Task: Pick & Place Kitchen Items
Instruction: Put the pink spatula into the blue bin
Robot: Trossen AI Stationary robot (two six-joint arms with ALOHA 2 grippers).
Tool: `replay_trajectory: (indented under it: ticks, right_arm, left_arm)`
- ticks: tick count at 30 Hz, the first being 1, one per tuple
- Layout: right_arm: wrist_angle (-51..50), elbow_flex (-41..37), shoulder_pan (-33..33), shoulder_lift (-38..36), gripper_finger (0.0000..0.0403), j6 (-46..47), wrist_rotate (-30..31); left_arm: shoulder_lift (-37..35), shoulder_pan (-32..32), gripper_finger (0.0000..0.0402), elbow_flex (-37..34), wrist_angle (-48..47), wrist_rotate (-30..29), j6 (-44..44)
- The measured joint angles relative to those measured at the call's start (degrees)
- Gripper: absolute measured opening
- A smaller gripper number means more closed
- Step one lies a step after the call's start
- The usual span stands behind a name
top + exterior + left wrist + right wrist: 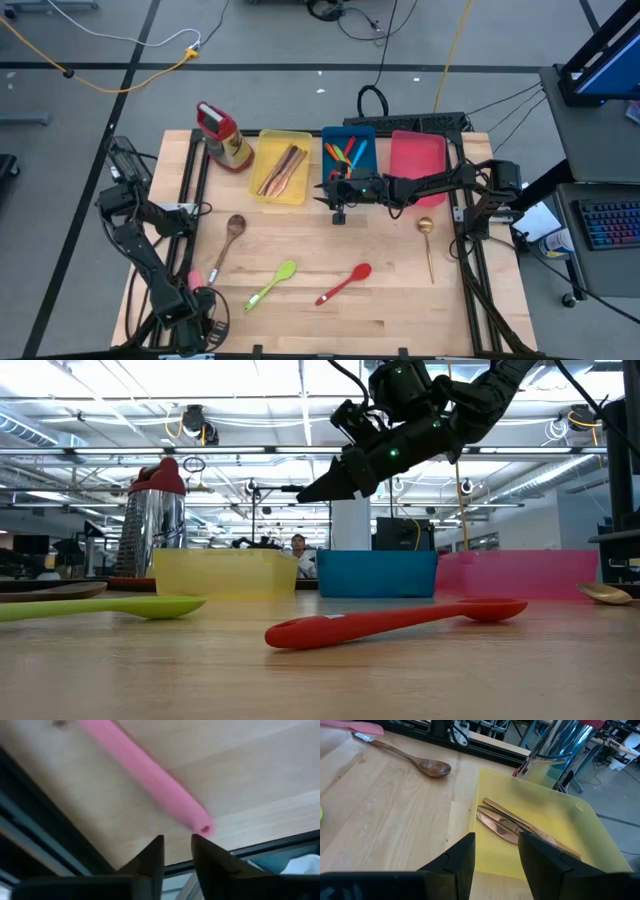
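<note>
On the bare table [300, 310] lie five utensils; both end effectors, left [176, 851] and right [496, 849], stand spread, empty.

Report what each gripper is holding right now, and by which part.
Nothing is held. The left gripper stands open just off the tip of the pink utensil on the table, not touching it. The right gripper hangs open and empty near the yellow tray.

I see a light wooden table [300, 300] carrying a yellow tray [282, 166], blue tray [349, 152] and pink tray [417, 157] along its far edge, with a red-topped metal grater [224, 137] near the far left corner. Lying directly on the wood are a wooden spoon [227, 240], pink utensil [194, 276], green spoon [271, 284], red spoon [344, 284] and gold spoon [427, 246].
</note>
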Motion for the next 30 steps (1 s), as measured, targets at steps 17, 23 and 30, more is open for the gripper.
replay_trajectory:
  ticks: [17,23,30]
  right_arm:
    - [-0.26,0.0,0.0,0.0,0.0146,1.35,-0.02]
    - [-0.28,0.0,-0.02,0.0,0.0146,1.49,-0.02]
    - [-0.66,0.0,0.0,0.0,0.0146,1.51,-0.02]
  left_arm:
    - [0.0,-0.06,0.0233,0.0,-2.12,-5.82,0.12]
    - [0.0,-0.82,0.0204,-1.39,-0.38,-5.94,0.92]
    - [-0.32,-1.34,0.0191,-3.9,3.45,-6.6,1.93]
